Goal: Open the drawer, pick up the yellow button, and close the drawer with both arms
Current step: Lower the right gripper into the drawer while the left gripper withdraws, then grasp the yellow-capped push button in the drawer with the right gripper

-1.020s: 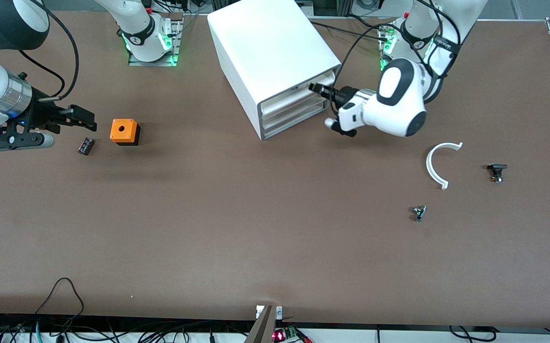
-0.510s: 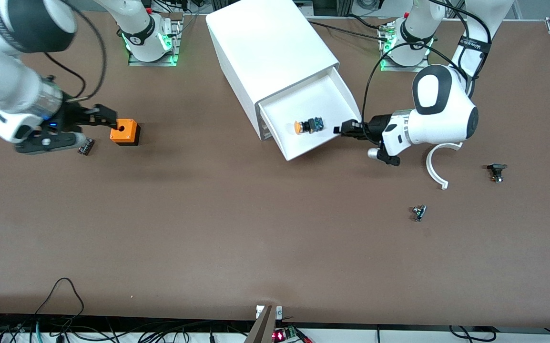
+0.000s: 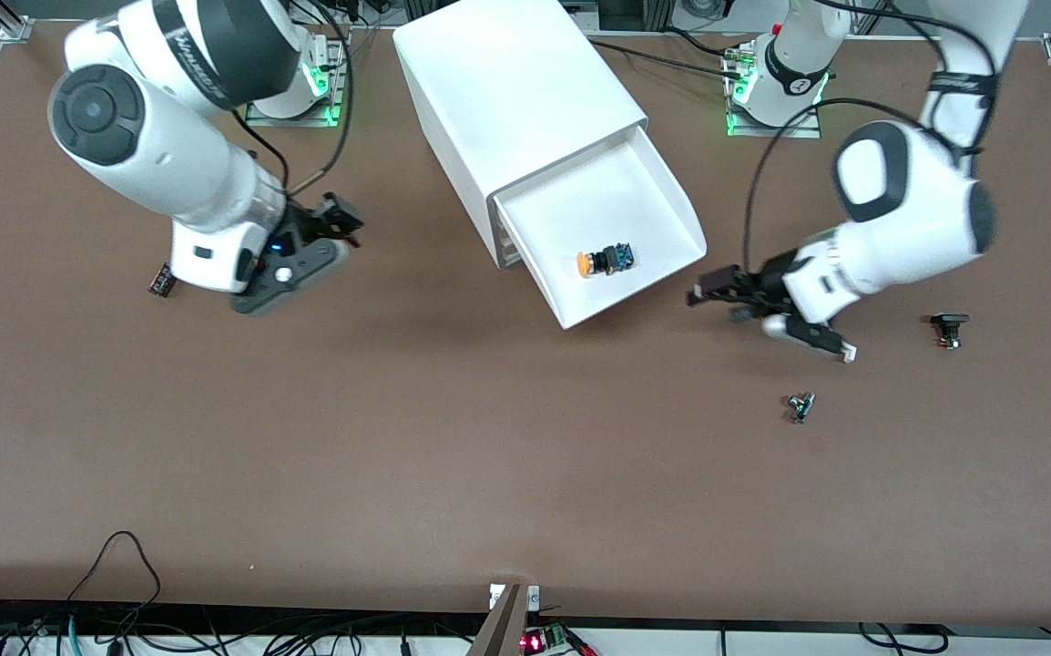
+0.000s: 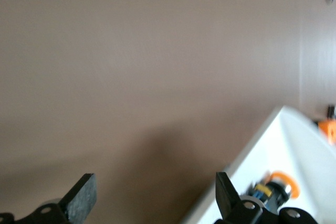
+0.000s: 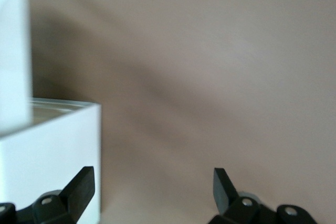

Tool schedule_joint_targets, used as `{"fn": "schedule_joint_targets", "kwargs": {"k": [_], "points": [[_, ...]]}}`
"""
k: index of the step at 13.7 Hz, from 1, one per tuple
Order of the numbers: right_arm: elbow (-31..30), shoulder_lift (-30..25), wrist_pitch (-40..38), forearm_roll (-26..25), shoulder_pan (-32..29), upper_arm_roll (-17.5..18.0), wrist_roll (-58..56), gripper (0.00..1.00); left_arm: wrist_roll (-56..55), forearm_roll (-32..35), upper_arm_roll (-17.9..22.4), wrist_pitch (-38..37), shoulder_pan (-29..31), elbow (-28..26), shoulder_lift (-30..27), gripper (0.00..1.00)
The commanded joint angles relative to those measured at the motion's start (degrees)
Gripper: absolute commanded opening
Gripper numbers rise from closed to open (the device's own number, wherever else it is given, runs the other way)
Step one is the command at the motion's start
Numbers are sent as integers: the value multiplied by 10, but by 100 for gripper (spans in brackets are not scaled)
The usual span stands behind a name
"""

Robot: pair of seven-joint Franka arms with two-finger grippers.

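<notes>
The white cabinet [image 3: 516,91] stands at the table's middle near the bases. Its uppermost drawer [image 3: 662,196] is pulled far out. The button [image 3: 603,261], orange cap on a black and blue body, lies in it near the front wall. My left gripper [image 3: 708,287] is open and empty, high over the table just off the drawer's front corner. The left wrist view shows its gripper [image 4: 155,195] with the drawer [image 4: 294,145] and button [image 4: 275,184] beside one finger. My right gripper [image 3: 346,221] is open and empty beside the cabinet; its wrist view shows the gripper [image 5: 152,187] and the cabinet [image 5: 47,150].
A small dark part [image 3: 161,279] lies by the right arm. The orange box is hidden under the right arm in the front view. A white curved piece [image 3: 844,353] shows under the left arm. A black part [image 3: 949,328] and a small metal part [image 3: 800,406] lie nearby.
The left gripper pulled the top drawer out, let go and drew back from its corner. The right arm swung from the table's end toward the cabinet, covering the orange box.
</notes>
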Motion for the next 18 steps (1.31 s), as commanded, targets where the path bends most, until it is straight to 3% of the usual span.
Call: {"fn": "schedule_joint_targets", "kwargs": {"k": [1,4,7,10,12,18], "points": [[96,78,-4,37,47,7,-74,100,-12,63,36,-29,0,35,-32,100],[159,138,30,37,118,7,-148,100,-13,184,76,-196,8,140,-39,100],[232,201,51,40,148,23,-216,100,-23,294,78,-306,11,219,-42,100],[236,211,118,37,153,51,-243,100,-26,348,84,-340,25,228,-51,100],[236,219,154,35,173,51,-256,100,-25,353,89,-348,45,211,-70,100],[235,249,159,15,242,1,-328,100,-28,348,88,-331,48,198,-78,100]]}}
